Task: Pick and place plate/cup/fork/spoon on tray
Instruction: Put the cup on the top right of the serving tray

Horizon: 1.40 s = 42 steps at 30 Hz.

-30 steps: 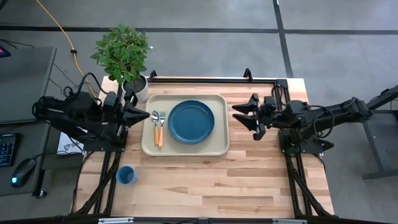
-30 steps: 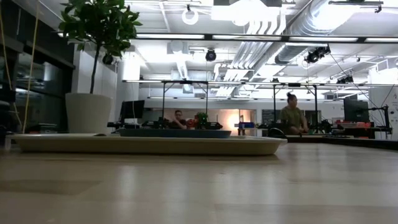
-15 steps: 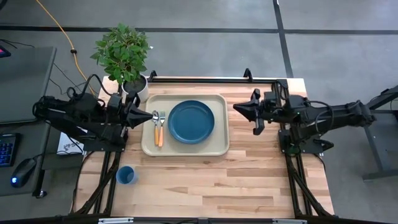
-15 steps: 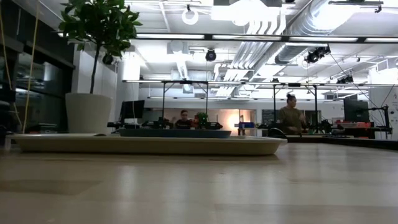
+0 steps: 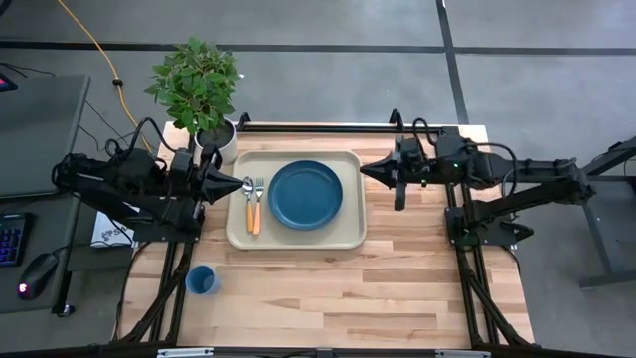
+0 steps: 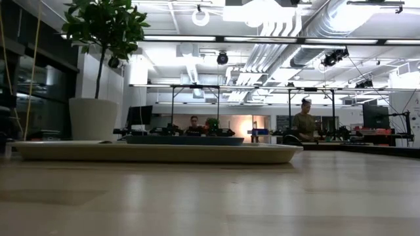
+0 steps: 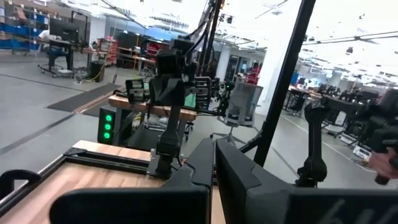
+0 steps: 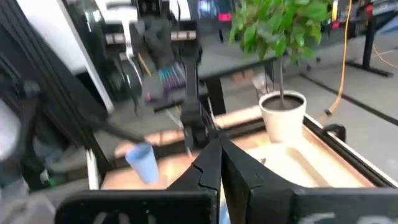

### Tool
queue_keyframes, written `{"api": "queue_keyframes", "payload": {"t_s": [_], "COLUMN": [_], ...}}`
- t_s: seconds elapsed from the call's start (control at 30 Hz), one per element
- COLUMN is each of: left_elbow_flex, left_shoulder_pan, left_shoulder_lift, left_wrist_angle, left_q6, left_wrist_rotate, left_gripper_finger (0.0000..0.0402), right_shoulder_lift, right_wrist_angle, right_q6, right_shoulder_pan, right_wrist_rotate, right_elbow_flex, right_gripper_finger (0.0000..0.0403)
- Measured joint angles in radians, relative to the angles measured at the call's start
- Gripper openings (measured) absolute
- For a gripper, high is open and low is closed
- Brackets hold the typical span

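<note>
The beige tray lies at the middle of the table. On it rest the dark-blue plate and, left of the plate, the spoon and the fork, side by side with their orange handles toward the near edge. The blue cup stands on the table near the left front, off the tray; it also shows in the right wrist view. My left gripper is shut and empty above the tray's left edge. My right gripper is shut and empty beside the tray's right edge. In the low view the tray and plate show, but neither gripper.
A white pot with a green plant stands at the table's far left corner, just behind the tray. A black frame rail runs along the far edge. Bare wood lies between the tray and the near edge. People sit in the room beyond the table.
My right gripper has shut its fingers and has swung toward the table's far edge and the tray's right edge. The things on the tray and the cup have stayed in place.
</note>
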Motion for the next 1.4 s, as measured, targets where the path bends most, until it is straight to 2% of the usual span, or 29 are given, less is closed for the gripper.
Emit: {"api": "queue_keyframes", "payload": {"t_s": [0.1,0.17,0.4,0.53,0.8,0.97,1.1,1.27,1.4], "left_elbow_flex": [0.0,0.0,-0.001,-0.04,0.018,0.08,0.089,0.088,0.088], "left_shoulder_pan": [-0.001,-0.001,-0.001,-0.001,-0.046,-0.124,-0.221,-0.37,-0.483], "left_shoulder_lift": [-0.011,-0.023,-0.044,-0.042,0.03,0.11,0.16,0.207,0.244], "left_wrist_angle": [-0.031,-0.067,-0.102,-0.141,-0.492,-0.715,-0.761,-0.779,-0.879], "left_q6": [-0.001,-0.02,-0.037,-0.142,-0.333,-0.448,-0.502,-0.54,-0.551], "left_wrist_rotate": [0.0,0.0,0.019,0.082,0.281,0.377,0.425,0.415,0.318], "left_gripper_finger": [0.0,0.0,0.0,0.0,0.0004,0.0047,0.0098,0.0156,0.0185], "right_shoulder_lift": [0.054,0.081,0.111,0.127,0.133,0.133,0.133,0.133,0.133], "right_wrist_angle": [-0.147,-0.184,-0.203,-0.213,-0.206,-0.206,-0.206,-0.206,-0.206], "right_q6": [-0.051,-0.066,-0.041,-0.014,0.018,0.045,0.056,0.06,0.068], "right_shoulder_pan": [0.0,0.0,0.0,0.007,0.011,0.011,0.011,0.011,0.011], "right_wrist_rotate": [0.0,0.0,0.001,0.0,0.001,0.001,0.001,0.001,0.02], "right_elbow_flex": [0.114,0.164,0.183,0.183,0.183,0.183,0.183,0.183,0.183], "right_gripper_finger": [0.0,0.0,0.0,0.0,0.0,0.0,0.0,0.0,0.0]}}
